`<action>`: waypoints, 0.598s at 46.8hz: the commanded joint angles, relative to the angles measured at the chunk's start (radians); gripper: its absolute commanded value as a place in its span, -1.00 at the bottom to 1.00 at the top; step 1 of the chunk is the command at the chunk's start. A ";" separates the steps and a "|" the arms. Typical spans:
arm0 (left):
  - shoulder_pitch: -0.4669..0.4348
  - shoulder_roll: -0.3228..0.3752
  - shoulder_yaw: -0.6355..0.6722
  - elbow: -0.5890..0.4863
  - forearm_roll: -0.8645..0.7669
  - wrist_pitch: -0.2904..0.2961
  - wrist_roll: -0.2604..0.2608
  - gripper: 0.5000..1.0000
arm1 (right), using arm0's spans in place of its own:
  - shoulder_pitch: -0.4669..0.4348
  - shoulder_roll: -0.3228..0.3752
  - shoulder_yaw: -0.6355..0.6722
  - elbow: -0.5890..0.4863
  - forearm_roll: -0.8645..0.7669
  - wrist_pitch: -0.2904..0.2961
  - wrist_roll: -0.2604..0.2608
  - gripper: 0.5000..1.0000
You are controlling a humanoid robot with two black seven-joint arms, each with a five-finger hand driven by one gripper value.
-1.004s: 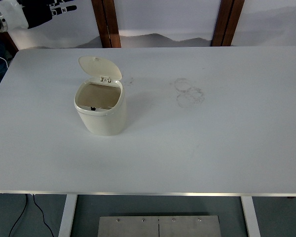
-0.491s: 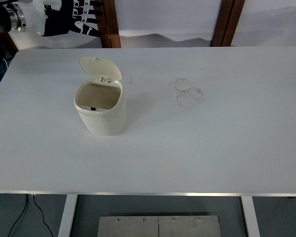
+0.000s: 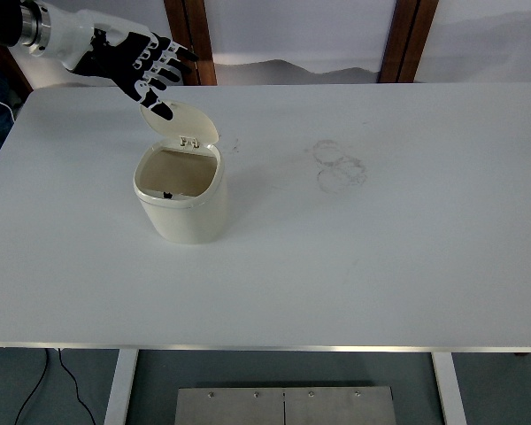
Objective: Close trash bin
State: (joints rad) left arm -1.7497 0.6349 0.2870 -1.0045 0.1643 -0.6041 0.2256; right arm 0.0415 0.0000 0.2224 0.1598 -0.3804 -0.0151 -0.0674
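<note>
The bin [image 3: 180, 197] stands on the left half of the table [image 3: 380, 266], well clear of every edge, its lid [image 3: 182, 121] tilted up at the far side. The left robot hand [image 3: 143, 66] hovers at the lid's far-left edge, fingers [image 3: 164, 57] spread, gripping nothing. To the right lies open tabletop with faint ring marks [image 3: 339, 166].

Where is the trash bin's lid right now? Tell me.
Head view: the lid stands open at the trash bin's far rim, table's left half, just under the left hand.
</note>
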 commanded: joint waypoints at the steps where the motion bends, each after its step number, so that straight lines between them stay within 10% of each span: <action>1: -0.033 -0.003 0.015 -0.023 0.003 -0.007 0.000 1.00 | 0.000 0.000 0.000 0.000 0.000 0.000 0.000 0.98; 28: -0.180 -0.006 0.221 -0.114 0.015 -0.007 0.000 1.00 | 0.000 0.000 0.000 0.000 0.002 0.000 0.000 0.98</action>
State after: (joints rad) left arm -1.9291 0.6289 0.4914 -1.1102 0.1726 -0.6112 0.2263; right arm 0.0414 0.0000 0.2224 0.1595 -0.3796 -0.0156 -0.0675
